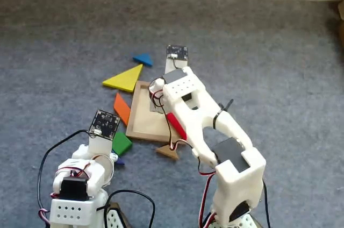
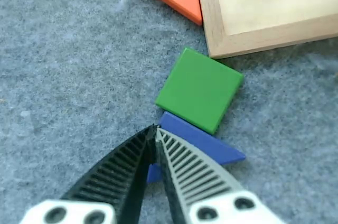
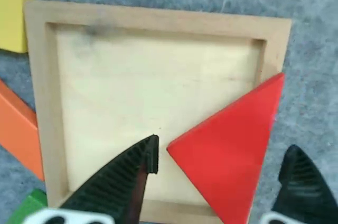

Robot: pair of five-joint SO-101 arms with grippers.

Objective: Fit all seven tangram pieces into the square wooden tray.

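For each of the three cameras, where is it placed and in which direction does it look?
High view: fixed above the arms' bases, looking down over grey carpet; both arms show, the right arm over the wooden tray.
Left wrist view: on the left wrist, looking down past shut jaws at a blue piece and green square.
Right wrist view: on the right wrist, looking down into the tray; open jaws flank a red triangle.
Shared: all three show the tray, green square and orange piece.
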